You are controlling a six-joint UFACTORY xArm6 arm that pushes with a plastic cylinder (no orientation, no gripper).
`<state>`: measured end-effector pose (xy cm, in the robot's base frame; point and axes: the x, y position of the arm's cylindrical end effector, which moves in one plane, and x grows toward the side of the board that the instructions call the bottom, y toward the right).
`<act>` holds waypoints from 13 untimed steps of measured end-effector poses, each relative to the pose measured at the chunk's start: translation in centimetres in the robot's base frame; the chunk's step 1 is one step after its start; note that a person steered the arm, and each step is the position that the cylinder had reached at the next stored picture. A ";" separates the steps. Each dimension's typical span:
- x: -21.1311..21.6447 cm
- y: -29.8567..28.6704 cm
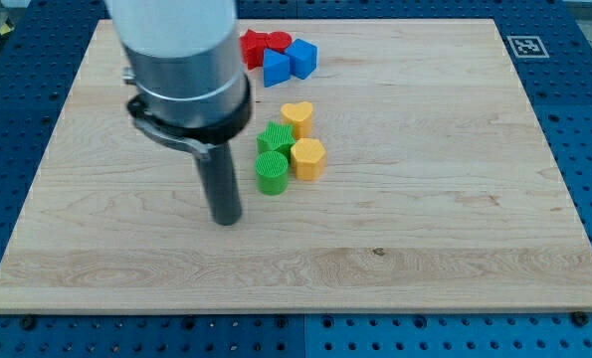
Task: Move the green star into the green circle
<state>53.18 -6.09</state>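
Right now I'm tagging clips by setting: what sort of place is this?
Probably a robotics lab bench: a wooden board lies on a blue perforated table, a printed marker sits at its corner, and my tip stands left of the green circle.

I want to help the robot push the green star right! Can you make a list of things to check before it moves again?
1. My tip shows in the view: ok, near the middle of the board, to the view's left of the green blocks.
2. Green star found: ok, just above the green circle.
3. Star reaching the circle: ok, they look touching already.
4. Tip apart from the circle: ok, a gap shows.
5. Neighbours in the way: not ok, the yellow heart and yellow hexagon crowd the star's right.
6. Red and blue blocks far off: ok, at the view's top.
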 end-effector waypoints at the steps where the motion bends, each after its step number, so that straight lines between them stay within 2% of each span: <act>1: -0.6 2.2; 2: -3.5 1.3; 4: -4.3 1.3; 5: -4.4 -1.3; 6: -5.4 -7.0; 9: -12.8 -10.4; 11: -16.2 -5.8; 12: -20.1 -5.4; 13: -20.3 -1.1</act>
<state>32.83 -7.15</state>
